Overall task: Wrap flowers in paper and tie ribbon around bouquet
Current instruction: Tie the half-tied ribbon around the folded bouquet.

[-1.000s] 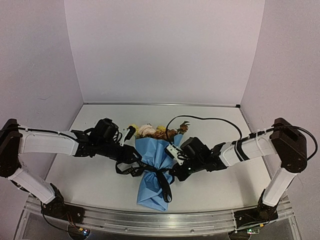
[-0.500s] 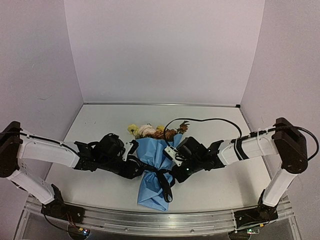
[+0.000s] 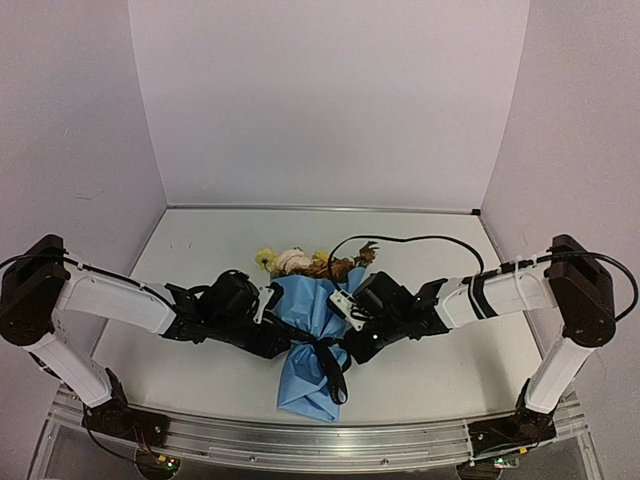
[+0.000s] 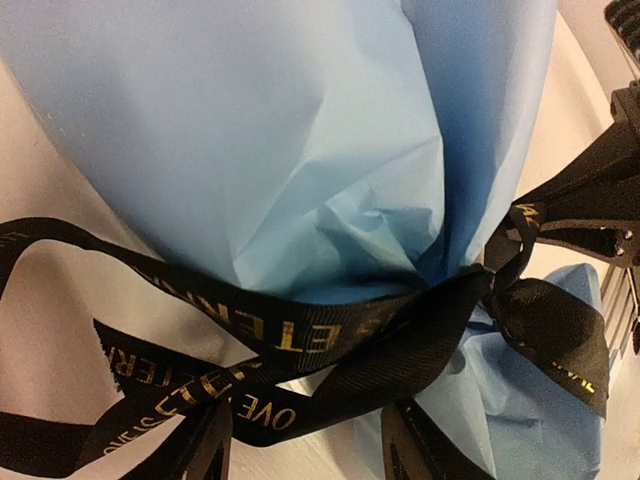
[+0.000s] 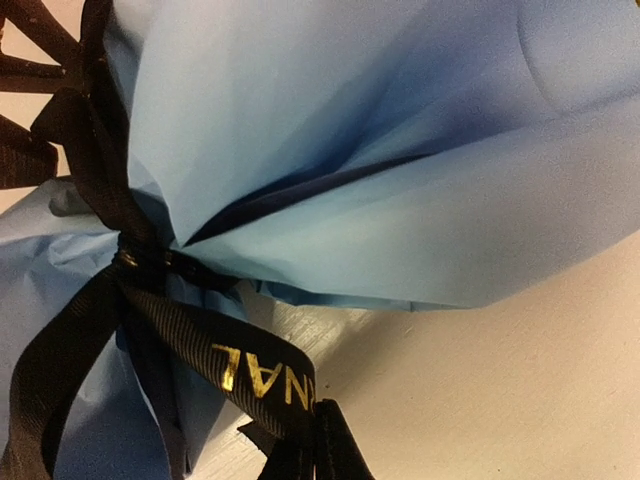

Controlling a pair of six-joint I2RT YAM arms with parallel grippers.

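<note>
Here, bouquet (image 3: 310, 300); white table (image 3: 440, 380); lilac walls (image 3: 330, 100)

plain pale lilac walls (image 3: 330, 100) enclose a white table (image 3: 430, 375) edged by a metal rail (image 3: 380, 447) at its near side.

Top view looks down from behind; both wrist views crowd ribbon (image 4: 330, 345).
</note>
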